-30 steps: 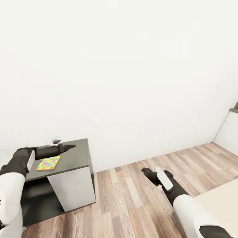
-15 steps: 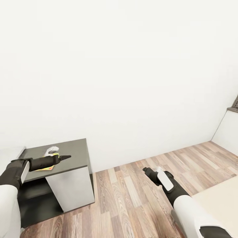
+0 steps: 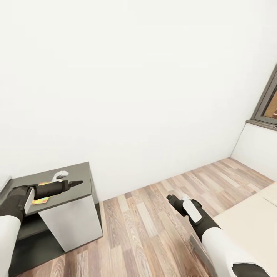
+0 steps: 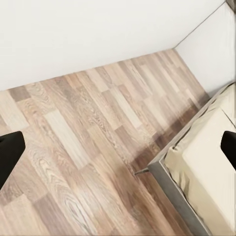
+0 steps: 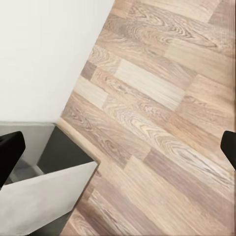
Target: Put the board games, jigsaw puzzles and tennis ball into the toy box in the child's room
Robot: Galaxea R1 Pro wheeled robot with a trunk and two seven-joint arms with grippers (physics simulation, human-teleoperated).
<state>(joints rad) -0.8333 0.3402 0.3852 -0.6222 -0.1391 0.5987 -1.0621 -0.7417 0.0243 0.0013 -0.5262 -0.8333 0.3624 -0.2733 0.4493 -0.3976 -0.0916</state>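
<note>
One jigsaw puzzle (image 3: 40,200), a flat sheet of bright mixed colours, lies on the dark-grey section of the table (image 3: 79,175) at the left, mostly covered by my left forearm. My left gripper (image 3: 77,182) hovers above that tabletop near its front edge; in the left wrist view its gripper (image 4: 118,147) is open and holds nothing. Over the wooden floor, my right gripper (image 3: 171,199) is also open and holds nothing, as the right wrist view shows (image 5: 118,147). A corner of the bed (image 3: 250,221) sits at the lower right. The board games, tennis ball and toy box are out of view.
A small white part of my left wrist shows against the dark tabletop. The table's white side panel (image 3: 71,227) faces the wooden floor (image 3: 146,223). A plain white wall stands ahead, and a window (image 3: 269,102) is at the right.
The camera has turned right: the table sits further left and a window has come into view. My left arm now covers most of the puzzle. The right arm keeps its pose.
</note>
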